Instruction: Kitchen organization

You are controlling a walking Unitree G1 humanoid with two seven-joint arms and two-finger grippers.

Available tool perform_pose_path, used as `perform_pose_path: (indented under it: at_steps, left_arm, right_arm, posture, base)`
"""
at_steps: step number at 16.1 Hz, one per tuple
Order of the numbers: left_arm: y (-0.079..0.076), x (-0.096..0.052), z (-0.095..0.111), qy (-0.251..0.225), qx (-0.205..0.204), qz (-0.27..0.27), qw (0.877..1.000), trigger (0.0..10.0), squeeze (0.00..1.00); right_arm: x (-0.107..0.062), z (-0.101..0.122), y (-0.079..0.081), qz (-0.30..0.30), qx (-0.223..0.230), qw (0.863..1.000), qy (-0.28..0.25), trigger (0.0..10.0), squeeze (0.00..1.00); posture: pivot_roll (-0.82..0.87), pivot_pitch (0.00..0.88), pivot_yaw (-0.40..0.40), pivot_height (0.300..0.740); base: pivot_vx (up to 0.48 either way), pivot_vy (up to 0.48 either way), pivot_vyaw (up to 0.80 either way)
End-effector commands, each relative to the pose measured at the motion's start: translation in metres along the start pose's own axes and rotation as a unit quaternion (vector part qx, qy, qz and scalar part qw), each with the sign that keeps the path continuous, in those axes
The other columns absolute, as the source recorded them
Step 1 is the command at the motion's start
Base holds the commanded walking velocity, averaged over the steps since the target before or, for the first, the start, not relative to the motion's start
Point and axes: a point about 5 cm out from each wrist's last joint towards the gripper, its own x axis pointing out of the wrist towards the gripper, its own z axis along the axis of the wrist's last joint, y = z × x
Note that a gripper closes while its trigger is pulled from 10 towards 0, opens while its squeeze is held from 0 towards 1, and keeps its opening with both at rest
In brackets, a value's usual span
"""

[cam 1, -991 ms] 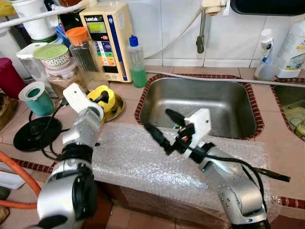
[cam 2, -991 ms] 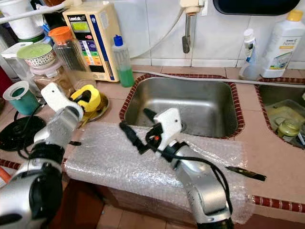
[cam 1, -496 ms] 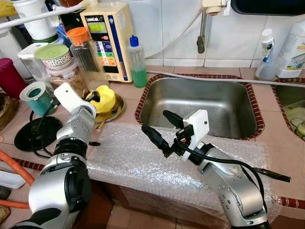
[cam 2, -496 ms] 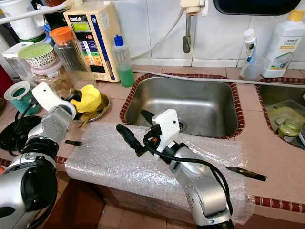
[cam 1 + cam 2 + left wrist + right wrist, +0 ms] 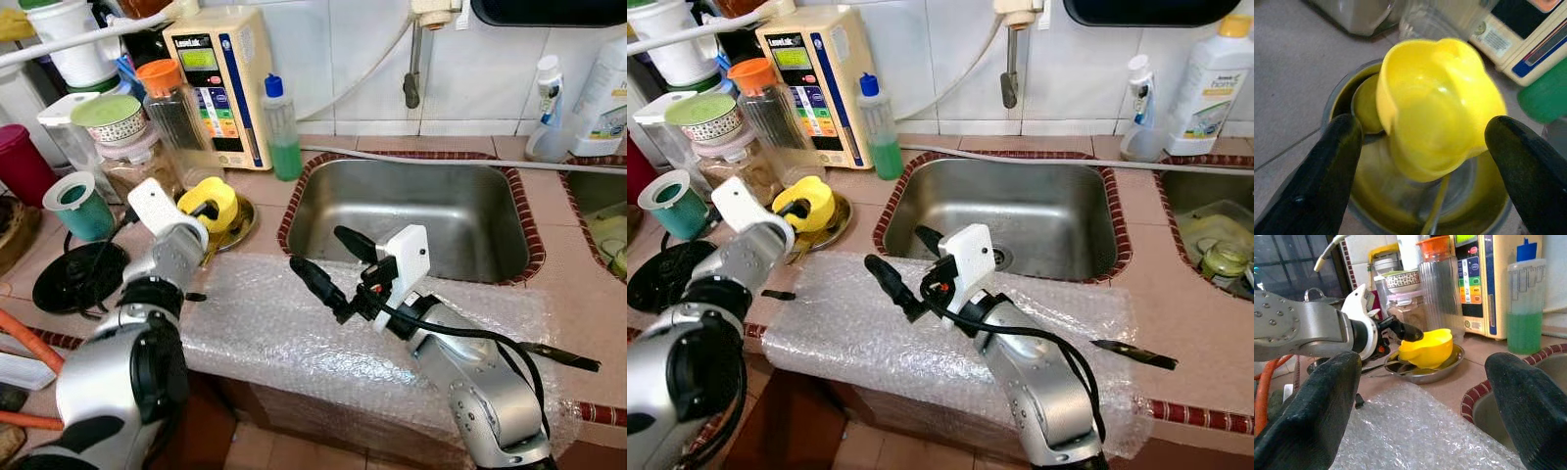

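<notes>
Tiled kitchen tabletop point(image 5: 578, 284) with white wall tiles behind and a steel sink point(image 5: 411, 211) set into it, rimmed in dark red mosaic.

Bubble wrap sheet point(image 5: 294, 328): spread over the front edge of the tabletop, before the sink.

Left hand point(image 5: 204, 208): reaching over a shallow metal dish point(image 5: 238, 223) left of the sink. Fingers spread wide on either side of a yellow cup point(image 5: 1437, 117); one finger point(image 5: 1403, 330) lies against the cup's rim. Whether the cup is lifted or merely tilted in the dish cannot be told. A utensil handle point(image 5: 1436, 208) rests in the dish beneath the cup.

Right hand point(image 5: 333, 264): raised above the bubble wrap, near the sink's front left corner, fingers wide apart and holding nothing.

Behind the dish: clear jar with orange lid point(image 5: 176, 113), beige wall appliance with a control panel point(image 5: 220, 78), bottle of green liquid with blue cap point(image 5: 282, 127), patterned bowl with green lid point(image 5: 108, 113) on a brown-filled jar, teal cup point(image 5: 78, 204).

Far right, against the wall: white bottles point(image 5: 578, 103).

Dark knife-like object point(image 5: 554, 354): lying at the right end of the bubble wrap.
</notes>
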Motion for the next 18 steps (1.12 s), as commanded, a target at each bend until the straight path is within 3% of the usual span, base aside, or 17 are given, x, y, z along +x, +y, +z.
perform_pose_path:
  at_steps: [1,2,4,10,11,13,14,16,18]
  left_arm:
    - [0.003,0.0,0.006,0.009,-0.001,0.01,1.0,10.0,0.0]
    - [0.004,0.001,0.005,0.014,-0.002,0.012,1.0,8.4,0.0]
    - [0.009,0.001,0.001,0.03,-0.012,0.022,0.999,0.0,0.0]
    - [0.016,0.002,-0.004,0.046,-0.022,0.028,0.998,0.0,0.0]
    - [0.016,0.002,-0.004,0.047,-0.024,0.026,0.998,2.2,0.0]
    - [0.018,0.002,-0.004,0.047,-0.029,0.03,0.998,2.2,0.0]
    - [0.019,0.002,-0.003,0.048,-0.03,0.031,0.998,3.6,0.0]
    - [0.022,0.002,-0.003,0.047,-0.033,0.034,0.998,0.4,0.0]
    - [0.028,0.002,-0.005,0.047,-0.033,0.043,0.997,0.0,0.0]
  right_arm:
    - [0.001,0.003,0.003,0.001,-0.002,1.0,-0.007,10.0,0.0]
    - [0.001,0.003,0.003,0.0,-0.002,1.0,-0.007,10.0,0.0]
    - [0.002,0.003,0.002,-0.001,-0.004,1.0,-0.007,10.0,0.0]
    - [0.003,0.004,0.0,-0.008,-0.006,1.0,-0.007,10.0,0.0]
    - [0.003,0.004,0.0,-0.008,-0.006,1.0,-0.007,10.0,0.0]
    - [0.003,0.003,-0.001,-0.01,-0.006,1.0,-0.006,10.0,0.0]
    - [0.004,0.003,-0.001,-0.01,-0.007,1.0,-0.006,10.0,0.0]
    - [0.004,0.003,-0.001,-0.01,-0.007,1.0,-0.006,10.0,0.0]
    - [0.004,0.003,-0.001,-0.011,-0.007,1.0,-0.005,10.0,0.0]
  posture:
    - [0.04,0.0,0.191,0.74]
    - [0.05,0.0,0.191,0.74]
    - [0.04,0.0,0.193,0.74]
    - [0.05,0.0,0.194,0.74]
    - [0.05,0.0,0.194,0.74]
    - [0.06,0.0,0.189,0.74]
    - [0.06,0.0,0.187,0.74]
    - [0.06,0.0,0.184,0.74]
    - [0.06,0.0,0.184,0.74]
  base:
    - [0.0,0.0,0.0]
    - [0.0,0.0,0.0]
    - [0.0,0.0,0.0]
    - [0.0,0.0,0.0]
    - [0.0,0.0,0.0]
    - [0.0,0.0,0.0]
    - [0.0,0.0,0.0]
    - [0.0,0.0,0.0]
    - [0.0,0.0,0.0]
